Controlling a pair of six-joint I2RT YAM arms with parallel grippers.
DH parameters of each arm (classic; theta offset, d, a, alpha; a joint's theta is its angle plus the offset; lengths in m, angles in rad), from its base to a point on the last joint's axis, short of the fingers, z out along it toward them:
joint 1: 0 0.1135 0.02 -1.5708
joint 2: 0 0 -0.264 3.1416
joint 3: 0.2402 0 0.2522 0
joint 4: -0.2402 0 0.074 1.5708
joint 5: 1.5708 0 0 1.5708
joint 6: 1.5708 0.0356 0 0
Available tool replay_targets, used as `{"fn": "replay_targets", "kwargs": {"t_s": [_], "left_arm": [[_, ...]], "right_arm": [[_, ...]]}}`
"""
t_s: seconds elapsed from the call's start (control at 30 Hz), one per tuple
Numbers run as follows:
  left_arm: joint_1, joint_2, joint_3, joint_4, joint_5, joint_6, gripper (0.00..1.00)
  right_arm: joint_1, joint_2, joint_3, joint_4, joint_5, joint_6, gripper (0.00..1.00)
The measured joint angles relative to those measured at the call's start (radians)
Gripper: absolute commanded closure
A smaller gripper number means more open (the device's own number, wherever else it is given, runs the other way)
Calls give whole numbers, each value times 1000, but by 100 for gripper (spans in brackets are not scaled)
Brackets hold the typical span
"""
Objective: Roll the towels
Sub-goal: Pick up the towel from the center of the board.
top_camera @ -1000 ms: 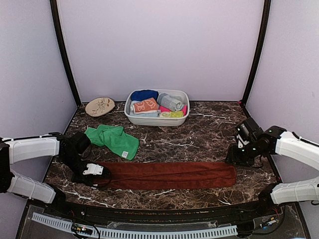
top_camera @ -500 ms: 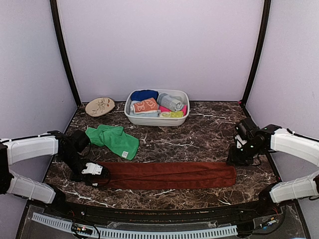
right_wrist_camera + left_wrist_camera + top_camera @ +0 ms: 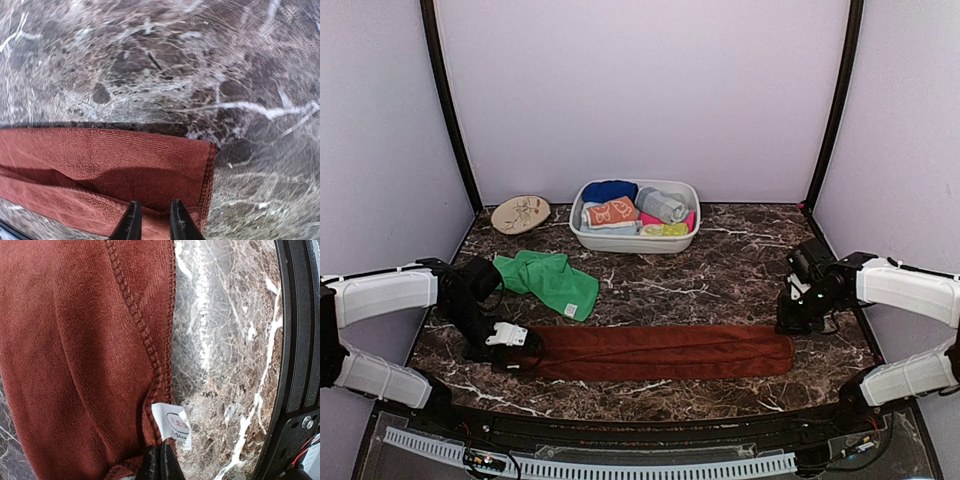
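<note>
The long rust-brown towel (image 3: 660, 352) lies flat across the front of the marble table. My left gripper (image 3: 528, 345) is shut on the towel's left end; in the left wrist view the jaws (image 3: 160, 465) pinch the hem beside a white tag (image 3: 172, 422). At the towel's right end my right gripper (image 3: 788, 325) hangs low, its fingers (image 3: 152, 220) a narrow gap apart over the cloth (image 3: 100, 170). The green towel (image 3: 548, 280) lies crumpled behind the left end. An orange towel with cream prints (image 3: 612, 212) sits rolled in the basin.
The white oval basin (image 3: 632, 243) at the back middle holds several rolled cloths. A round tan dish (image 3: 520, 213) lies at the back left. Black frame posts stand at both back corners, and a black rail runs along the near edge (image 3: 295, 340).
My left jaws have closed fully on the towel's left end. The right gripper has shifted slightly toward the towel's right end, and its fingers have narrowed.
</note>
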Motion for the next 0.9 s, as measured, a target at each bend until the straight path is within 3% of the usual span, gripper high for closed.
{"fn": "replay_targets", "kwargs": {"t_s": [0.1, 0.8, 0.83, 0.9], "left_arm": [[0, 1, 8, -7, 12, -1, 100], [-3, -11, 86, -68, -39, -6, 100], [-3, -15, 94, -66, -44, -6, 96], [-3, -22, 110, -65, -49, -7, 79]], "right_arm": [[0, 8, -7, 19, -13, 6, 100], [0, -82, 53, -57, 4, -14, 100], [0, -84, 61, -64, 7, -17, 99], [0, -85, 69, -68, 10, -20, 75]]}}
